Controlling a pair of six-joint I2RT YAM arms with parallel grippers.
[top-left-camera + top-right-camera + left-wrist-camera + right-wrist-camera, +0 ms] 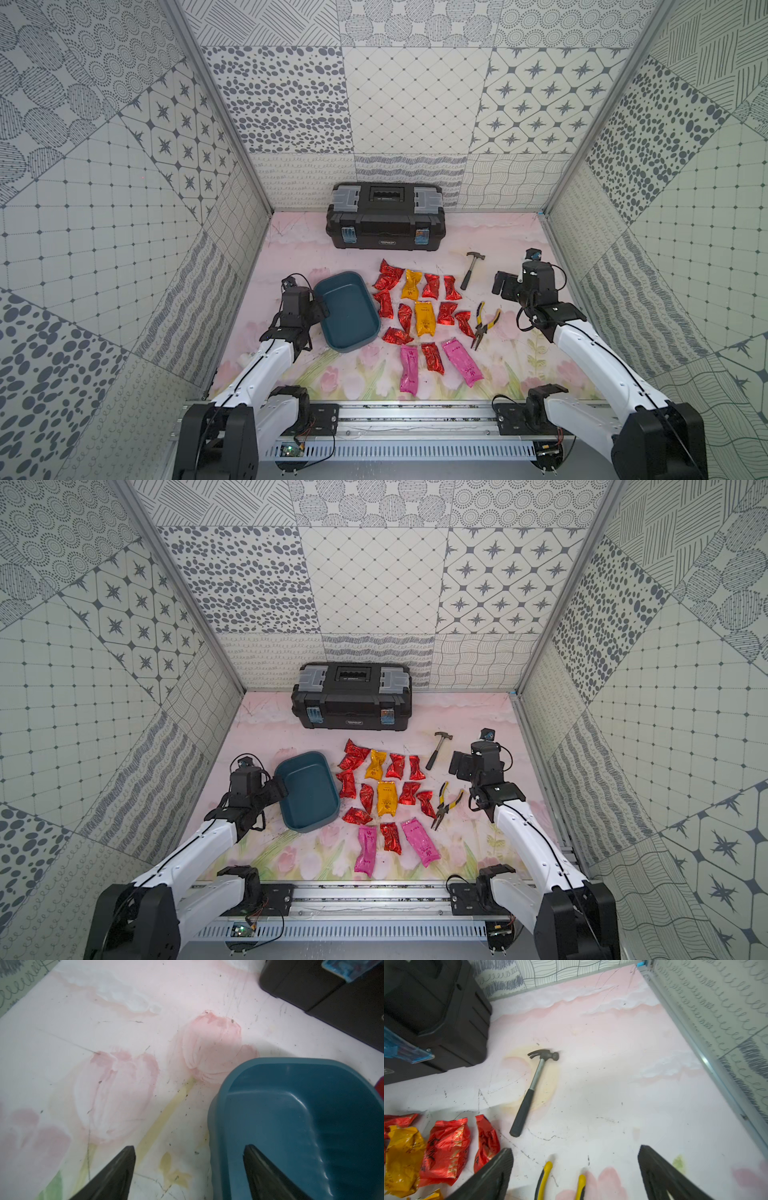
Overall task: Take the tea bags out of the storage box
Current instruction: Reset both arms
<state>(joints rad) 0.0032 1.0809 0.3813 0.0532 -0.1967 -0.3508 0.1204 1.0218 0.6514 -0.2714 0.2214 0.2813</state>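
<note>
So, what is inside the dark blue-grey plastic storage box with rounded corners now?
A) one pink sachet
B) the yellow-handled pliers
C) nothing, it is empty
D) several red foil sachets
C: in both top views the dark blue-grey plastic storage box shows only its bare floor, while the shiny foil tea bags lie in rows on the table beside it, and the yellow-handled pliers lie beyond them.

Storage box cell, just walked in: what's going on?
The storage box sits empty; the tea bags lie spread on the table beside it. The left end effector is open, straddling the box's wall. The right end effector is open over the pliers, near the hammer. Neither holds anything.
</note>
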